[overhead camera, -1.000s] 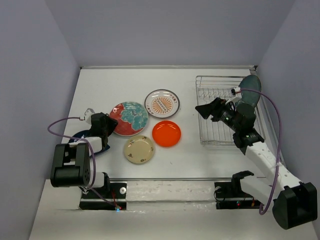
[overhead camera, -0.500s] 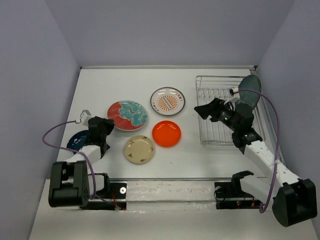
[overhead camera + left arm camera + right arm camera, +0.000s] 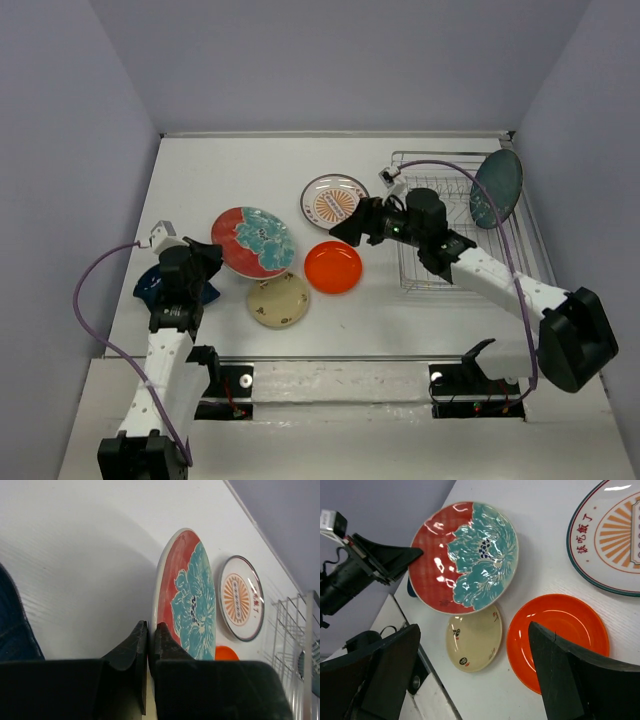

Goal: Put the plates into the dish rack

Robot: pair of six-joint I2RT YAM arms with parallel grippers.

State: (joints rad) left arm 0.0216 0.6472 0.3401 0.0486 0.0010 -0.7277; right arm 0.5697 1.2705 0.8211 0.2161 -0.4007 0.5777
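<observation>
My left gripper (image 3: 207, 252) is shut on the near left rim of the red-rimmed teal floral plate (image 3: 254, 240), which is tilted up off the table; the wrist view shows the fingers (image 3: 162, 635) pinching the rim of the plate (image 3: 192, 595). The dark blue plate (image 3: 148, 284) lies under my left arm. My right gripper (image 3: 345, 230) is open and empty, above the orange-red plate (image 3: 333, 267) and near the sunburst plate (image 3: 335, 200). The cream plate (image 3: 278, 300) lies flat, partly under the floral plate. The dark teal-grey plate (image 3: 497, 188) stands in the dish rack (image 3: 440, 260).
In the right wrist view my open gripper (image 3: 474, 626) hovers over the cream plate (image 3: 472, 642), the orange-red plate (image 3: 557, 635), the floral plate (image 3: 465, 555) and the sunburst plate (image 3: 610, 540). The table's near edge rail (image 3: 330, 365) runs by the arm bases.
My left gripper has closed on the floral plate's rim and tipped it up. My right arm has swung left from the rack to over the plates at table centre.
</observation>
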